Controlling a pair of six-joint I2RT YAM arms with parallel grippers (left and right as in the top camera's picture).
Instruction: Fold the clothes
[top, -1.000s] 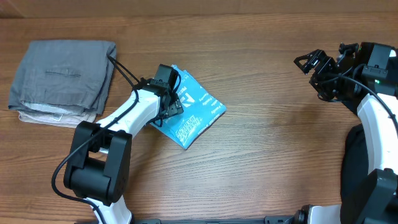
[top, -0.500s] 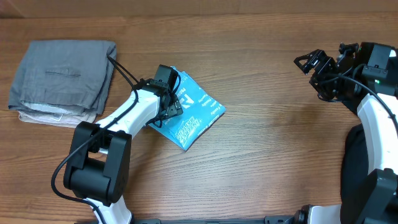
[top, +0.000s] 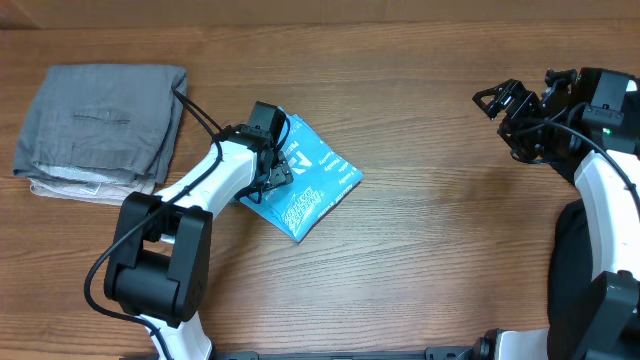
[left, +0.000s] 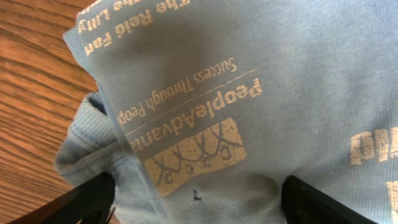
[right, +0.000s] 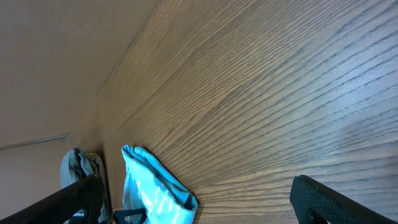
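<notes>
Over the last second the overhead view shows almost no change. The left gripper (top: 272, 168) remains low over the folded T-shirt (top: 318, 185), which has not shifted on the table (top: 430, 240). Its fingers (left: 84, 200) stand wide apart, straddling the blue cloth directly beneath the wrist, and no pinch is visible. The right gripper (top: 497, 103), spread and empty, stays well off to the far side. Judgement: folding looks essentially finished, and a grasp on the bundle is probably being prepared.

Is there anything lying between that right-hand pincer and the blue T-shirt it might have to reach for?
Nothing visible. Only bare wooden table lies between the right pincer and the T-shirt. The left pincer sits at the T-shirt's far side.
</notes>
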